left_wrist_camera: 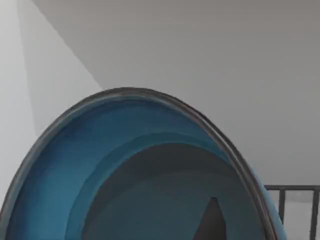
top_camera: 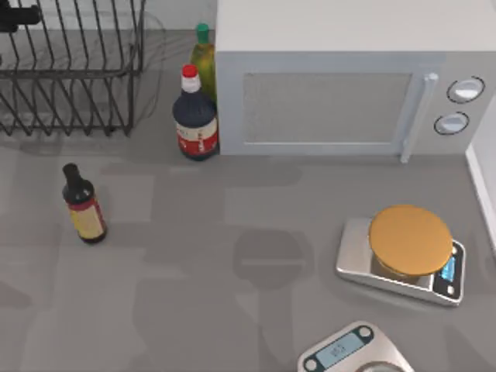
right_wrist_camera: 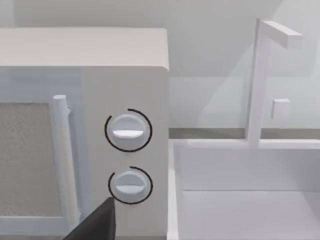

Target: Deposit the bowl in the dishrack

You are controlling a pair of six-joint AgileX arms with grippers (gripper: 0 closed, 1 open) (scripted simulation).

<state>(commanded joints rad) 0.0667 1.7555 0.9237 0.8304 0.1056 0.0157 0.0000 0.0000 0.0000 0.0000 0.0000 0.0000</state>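
The bowl (left_wrist_camera: 100, 165) sits very close in the left wrist view, tilted, with a blue glaze, a dark grey-blue inside and a thin dark rim. My left gripper (left_wrist_camera: 212, 225) holds it, one dark fingertip (left_wrist_camera: 213, 215) lying inside the bowl near the rim. Behind the bowl's edge stand a few black bars of the dishrack (left_wrist_camera: 295, 200). From above, the dishrack (top_camera: 70, 70) is a black wire rack at the table's back left, and a dark piece of my left arm (top_camera: 19, 15) reaches over its far corner. A dark part of my right gripper (right_wrist_camera: 97, 222) hangs in front of the microwave's knobs.
A white microwave (top_camera: 341, 85) fills the back right. Next to it stand a green-capped bottle (top_camera: 203, 62) and a red-capped dark bottle (top_camera: 195, 116). A small brown bottle (top_camera: 84, 205) stands at the left. An orange-gold disc (top_camera: 409, 240) rests on a silver scale; another scale (top_camera: 349, 350) lies at the front. A white sink (right_wrist_camera: 250, 190) is right of the microwave.
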